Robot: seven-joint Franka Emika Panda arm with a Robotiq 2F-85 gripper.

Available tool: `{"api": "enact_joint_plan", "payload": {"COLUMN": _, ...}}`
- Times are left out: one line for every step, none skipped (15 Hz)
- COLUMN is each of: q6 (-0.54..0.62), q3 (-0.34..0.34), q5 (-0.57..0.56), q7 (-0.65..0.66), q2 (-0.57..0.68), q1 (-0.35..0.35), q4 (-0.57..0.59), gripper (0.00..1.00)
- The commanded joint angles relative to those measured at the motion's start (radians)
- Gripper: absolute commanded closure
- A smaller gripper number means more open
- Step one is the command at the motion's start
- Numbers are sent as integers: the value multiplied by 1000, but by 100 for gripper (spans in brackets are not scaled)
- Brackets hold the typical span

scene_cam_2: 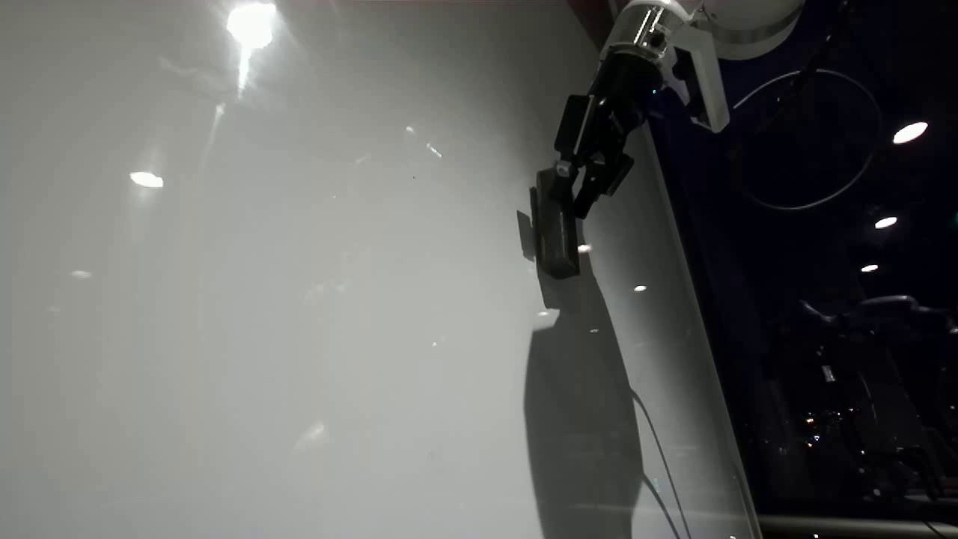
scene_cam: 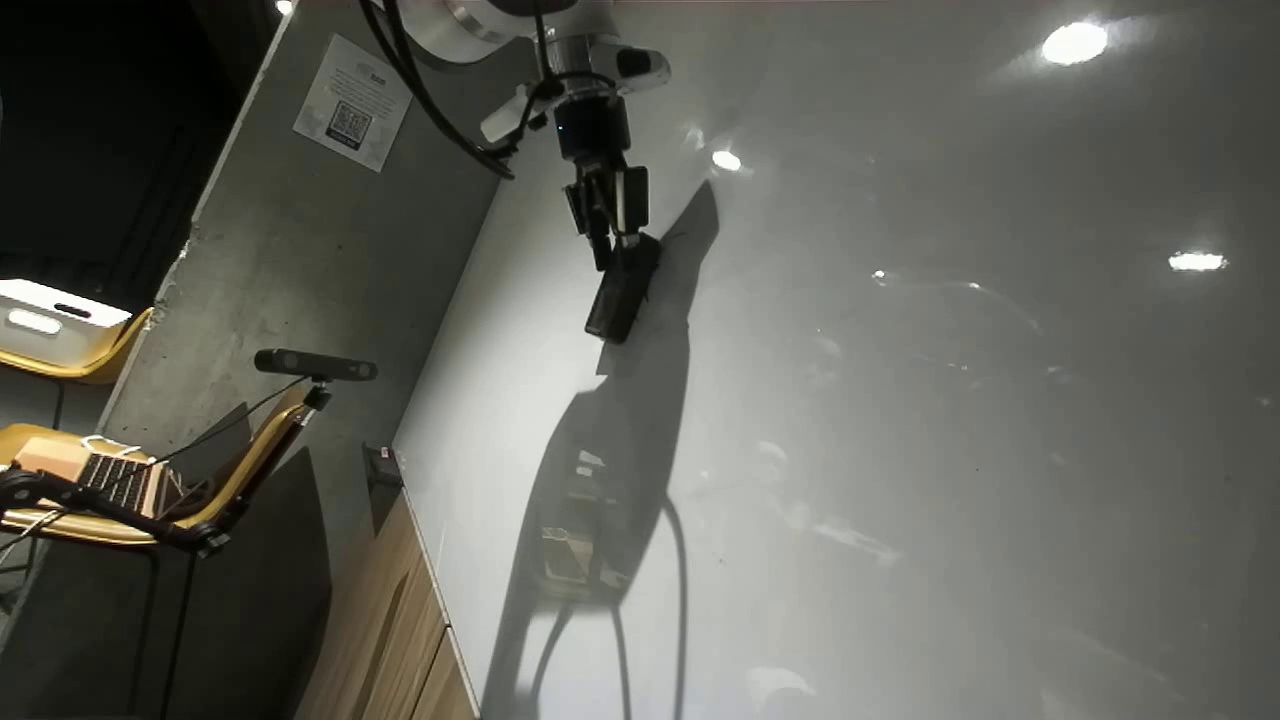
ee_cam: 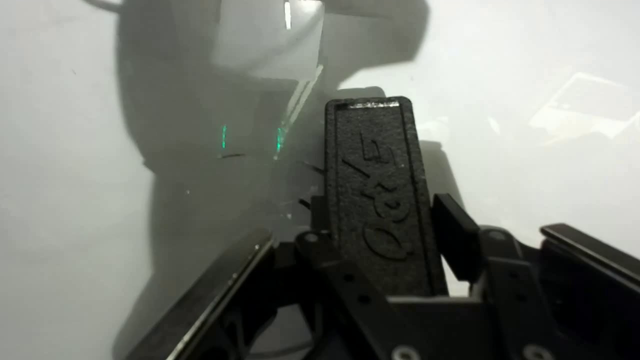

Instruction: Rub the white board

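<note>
The white board (scene_cam: 900,430) is a very large glossy panel with lamp reflections, also in the exterior view (scene_cam_2: 299,359) and the wrist view (ee_cam: 65,225). A black eraser block (scene_cam: 622,295) with raised lettering is in front of it; it also shows in the exterior view (scene_cam_2: 559,239) and the wrist view (ee_cam: 375,150). My gripper (scene_cam: 617,250) has its pads on the eraser's two long sides, seen in the wrist view (ee_cam: 382,220). Whether the eraser touches the board cannot be told. Short dark strokes (ee_cam: 304,204) show on the board left of the eraser.
A grey wall panel (scene_cam: 300,250) with a pinned paper (scene_cam: 355,105) stands beside the board. A camera (scene_cam: 315,365) on a stand, a yellow chair with a laptop (scene_cam: 110,480) and a wooden cabinet (scene_cam: 390,620) are nearby. The arm's shadow (scene_cam_2: 584,419) falls on the board.
</note>
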Motion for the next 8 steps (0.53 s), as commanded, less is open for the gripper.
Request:
{"api": "enact_joint_plan", "payload": {"q6": 2, "q3": 9, "q5": -1, "q7": 6, "q2": 24, "q1": 1, "q4": 55, "gripper": 71}}
{"api": "enact_joint_plan", "payload": {"q6": 3, "q3": 7, "q5": -7, "q7": 1, "q2": 29, "q1": -3, "q4": 64, "gripper": 71}}
{"api": "enact_joint_plan", "payload": {"q6": 2, "q3": 3, "q5": -14, "q7": -5, "q2": 34, "q1": -8, "q4": 74, "gripper": 71}}
{"api": "enact_joint_plan", "payload": {"q6": 0, "q3": -3, "q5": -21, "q7": -11, "q2": 39, "q1": -13, "q4": 85, "gripper": 71}}
{"api": "enact_joint_plan", "payload": {"q6": -2, "q3": -11, "q5": -32, "q7": -19, "q2": 49, "q1": -23, "q4": 104, "gripper": 71}}
{"api": "enact_joint_plan", "payload": {"q6": -10, "q3": -19, "q5": -36, "q7": -25, "q2": 49, "q1": -29, "q4": 116, "gripper": 71}}
{"api": "enact_joint_plan", "payload": {"q6": -12, "q3": -32, "q5": -45, "q7": -35, "q2": 65, "q1": -40, "q4": 136, "gripper": 71}}
{"api": "enact_joint_plan", "payload": {"q6": -9, "q3": -44, "q5": -49, "q7": -43, "q2": 73, "q1": -49, "q4": 142, "gripper": 71}}
